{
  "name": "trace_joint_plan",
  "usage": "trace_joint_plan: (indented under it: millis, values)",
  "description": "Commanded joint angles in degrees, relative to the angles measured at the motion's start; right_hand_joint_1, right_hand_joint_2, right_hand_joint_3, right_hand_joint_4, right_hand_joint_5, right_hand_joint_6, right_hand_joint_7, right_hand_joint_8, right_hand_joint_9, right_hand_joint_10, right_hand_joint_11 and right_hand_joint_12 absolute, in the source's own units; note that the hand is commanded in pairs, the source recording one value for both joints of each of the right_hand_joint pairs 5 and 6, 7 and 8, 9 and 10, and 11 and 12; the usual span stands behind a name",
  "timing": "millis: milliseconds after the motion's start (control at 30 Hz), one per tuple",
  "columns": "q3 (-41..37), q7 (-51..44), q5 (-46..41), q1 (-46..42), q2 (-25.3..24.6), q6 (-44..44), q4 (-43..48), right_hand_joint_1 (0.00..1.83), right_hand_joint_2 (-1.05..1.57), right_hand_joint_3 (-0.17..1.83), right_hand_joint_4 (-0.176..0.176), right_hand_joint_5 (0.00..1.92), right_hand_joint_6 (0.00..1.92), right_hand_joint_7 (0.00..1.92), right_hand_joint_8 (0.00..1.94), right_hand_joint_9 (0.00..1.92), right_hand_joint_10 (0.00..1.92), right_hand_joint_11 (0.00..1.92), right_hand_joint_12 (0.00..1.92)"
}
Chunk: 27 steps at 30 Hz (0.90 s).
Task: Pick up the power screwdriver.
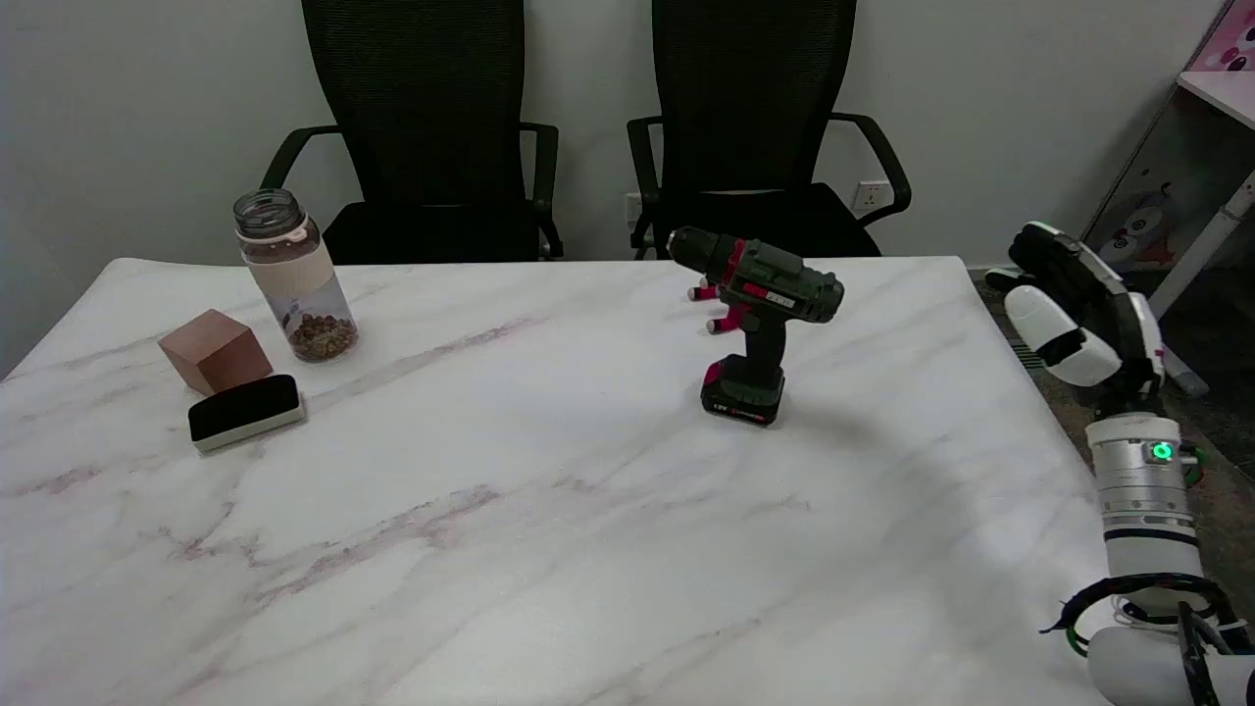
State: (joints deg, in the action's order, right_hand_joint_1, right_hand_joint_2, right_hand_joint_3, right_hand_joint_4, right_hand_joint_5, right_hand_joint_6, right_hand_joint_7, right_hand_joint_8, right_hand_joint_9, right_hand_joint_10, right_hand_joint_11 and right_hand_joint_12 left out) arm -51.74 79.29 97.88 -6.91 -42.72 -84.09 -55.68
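While the power screwdriver stands upright and untouched on the tabletop, nothing is held by the right hand, raised open well right of it.

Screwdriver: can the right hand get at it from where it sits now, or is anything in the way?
Probably yes. The screwdriver stands upright on its battery base, handle exposed, and the right hand hangs off the table's right edge, holding nothing. Only bare tabletop lies between them; the jar, block and eraser sit far left.
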Motion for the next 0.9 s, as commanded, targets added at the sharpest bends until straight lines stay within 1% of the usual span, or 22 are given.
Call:
trace_joint_plan:
  millis: [33, 133, 333, 500, 567, 667, 800, 900]
  values:
    - [-3.8, 3.3, -3.6, -1.9, 2.3, -2.5, 1.2, 0.92, 0.25, 0.91, -0.143, 0.54, 0.54, 0.54, 0.54, 0.47, 0.47, 0.67, 0.67]
    - [-4.3, 3.3, -3.6, -1.8, 2.4, -1.7, 1.4, 0.92, 0.25, 0.92, -0.134, 0.58, 0.58, 0.58, 0.58, 0.5, 0.5, 0.7, 0.7]
    - [-4.2, 3.3, -3.2, -1.8, 2.4, 0.3, 1.8, 0.92, 0.25, 0.9, -0.138, 0.62, 0.62, 0.62, 0.62, 0.55, 0.55, 0.75, 0.75]
    - [-0.9, 3.3, -3.0, -1.8, 2.4, 1.5, 0.8, 0.92, 0.24, 0.91, -0.13, 0.63, 0.63, 0.63, 0.63, 0.57, 0.57, 0.77, 0.77]
    - [0.1, 3.2, -3.0, -1.8, 2.4, 1.6, 0.1, 0.92, 0.23, 0.91, -0.121, 0.63, 0.63, 0.63, 0.63, 0.58, 0.58, 0.79, 0.79]
    - [0.8, 2.8, -3.0, -1.8, 2.3, 2.2, -0.7, 0.92, 0.23, 0.9, -0.12, 0.6, 0.6, 0.6, 0.6, 0.58, 0.58, 0.79, 0.79]
    - [0.7, 2.7, -2.5, -1.7, 2.3, 5.5, -1.6, 0.92, 0.21, 0.91, -0.115, 0.57, 0.57, 0.57, 0.57, 0.58, 0.58, 0.8, 0.8]
    - [0.1, 2.7, 0.8, -1.2, 2.4, 10.6, -2.2, 0.92, 0.17, 0.93, -0.099, 0.53, 0.53, 0.53, 0.53, 0.57, 0.57, 0.78, 0.78]
